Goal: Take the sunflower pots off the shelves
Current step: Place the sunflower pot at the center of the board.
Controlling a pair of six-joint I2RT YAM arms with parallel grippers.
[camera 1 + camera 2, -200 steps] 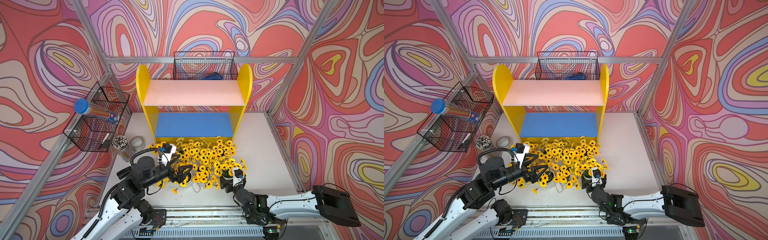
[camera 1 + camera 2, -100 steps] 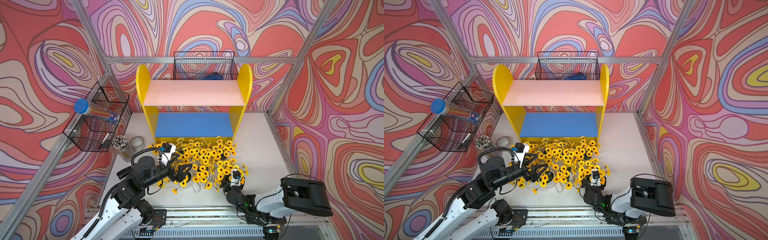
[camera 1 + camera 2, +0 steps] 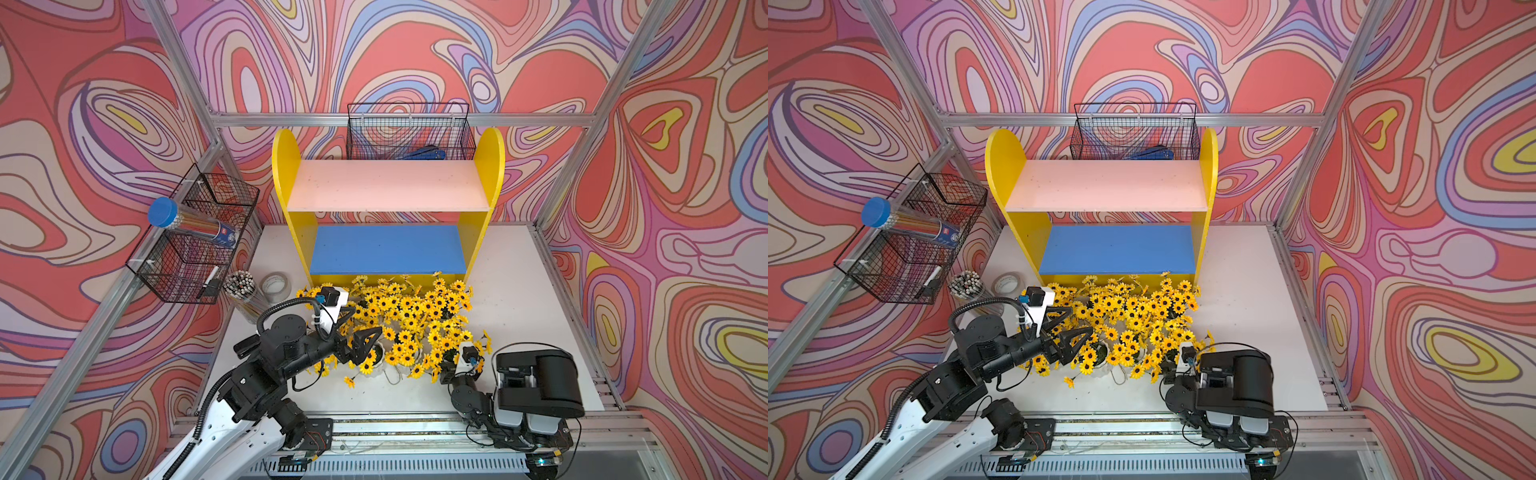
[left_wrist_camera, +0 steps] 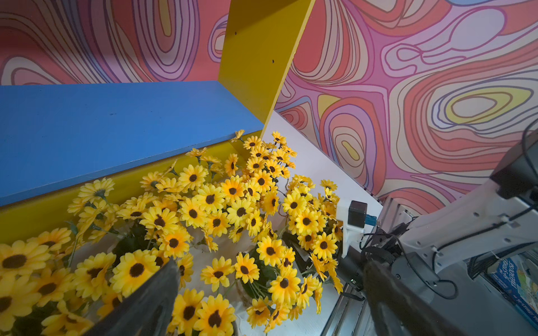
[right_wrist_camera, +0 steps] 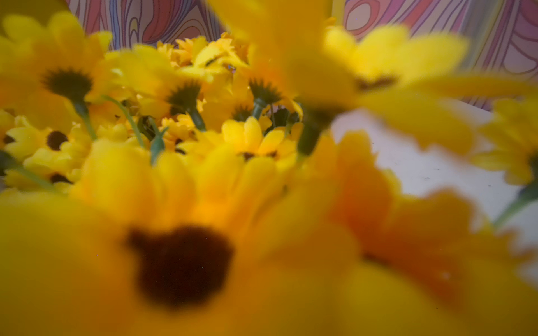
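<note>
Sunflower pots [image 3: 399, 320] crowd mid-worktop [image 3: 519, 291], just before the bare shelves [image 3: 386, 249]. I'd judge them light, brittle ceramic under floppy blooms, so take the white body [image 3: 377, 368], not the stems. Left claw [image 3: 1082, 320] gapes empty at the cluster's edge; whether the right claw [image 3: 449, 365], buried in petals, grips anything I cannot tell.

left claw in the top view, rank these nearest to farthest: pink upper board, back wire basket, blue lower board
1. blue lower board, low, just beyond the sunflower pots by the left claw.
2. pink upper board, higher and further back.
3. back wire basket, hung highest, at the very back.
</note>
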